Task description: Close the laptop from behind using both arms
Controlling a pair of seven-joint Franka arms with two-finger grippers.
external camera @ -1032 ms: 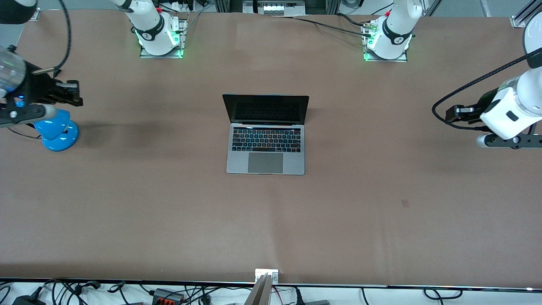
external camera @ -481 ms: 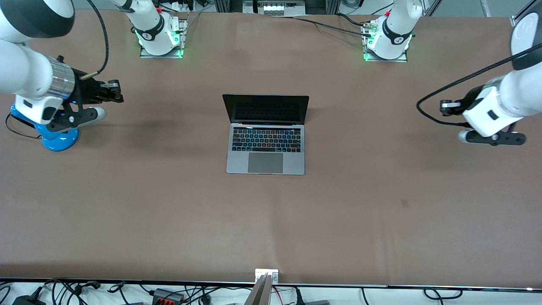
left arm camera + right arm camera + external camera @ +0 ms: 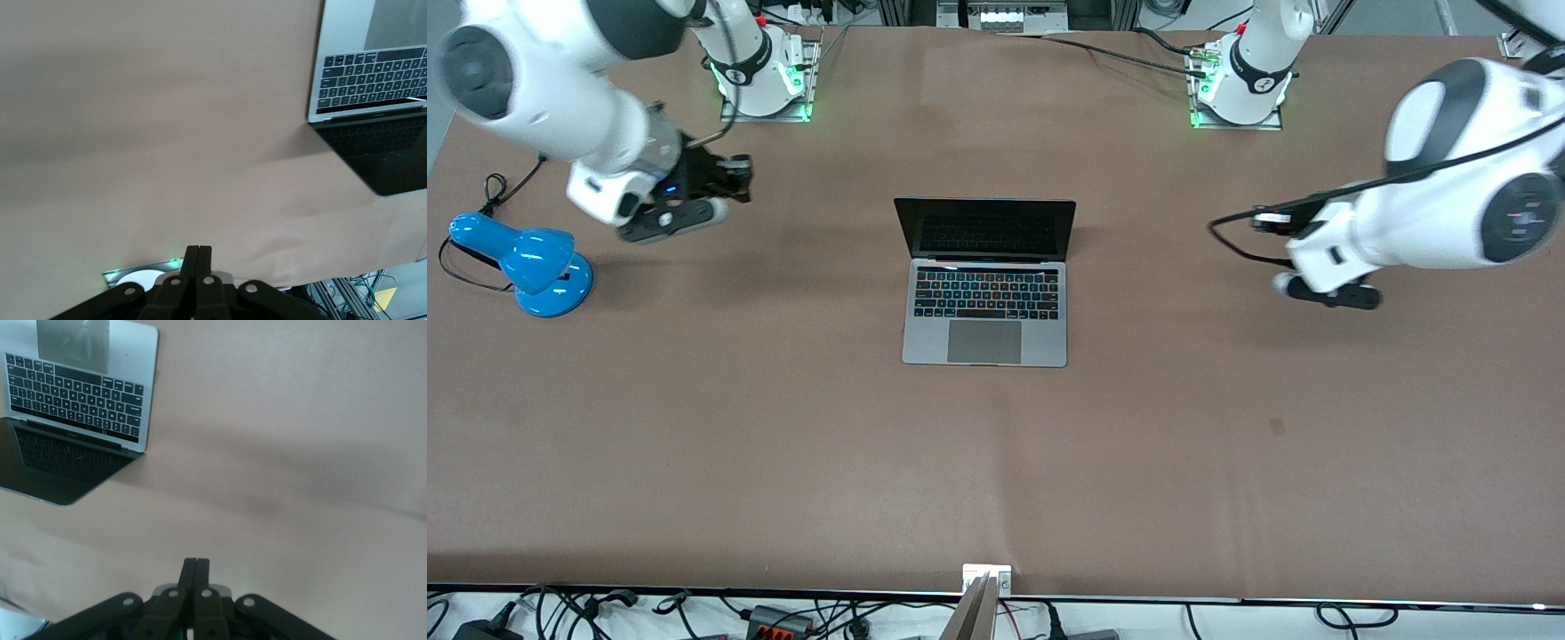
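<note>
The right gripper [image 3: 734,173] hangs over bare table toward the right arm's end, its two fingers [image 3: 195,577] pressed flat together with nothing between them; it is well apart from the laptop [image 3: 985,280], with open brown table [image 3: 996,462] between the two; the left gripper [image 3: 1267,220] hangs over the table toward the left arm's end, its fingers [image 3: 198,261] likewise pinched together and empty, and it too is well apart from the laptop; outward from both, the laptop sits in the middle of the table between the two arms, its base flat, the keyboard and trackpad facing up, the dark screen standing upright at the edge toward the robots' bases and facing the front camera; each wrist view catches the laptop at its edge, lid up, keys showing; a small blue desk lamp [image 3: 525,262] stands near the right arm's end of the table, clear of the laptop. As a judgement: nothing of the closing itself is done, since the lid is fully open and neither gripper touches it; what appears to be in hand is the approach; what is left is to bring both grippers to the lid's outer face, on the side toward the bases, set them against its upper edge, and push it down together onto the keyboard until it lies shut.
</note>
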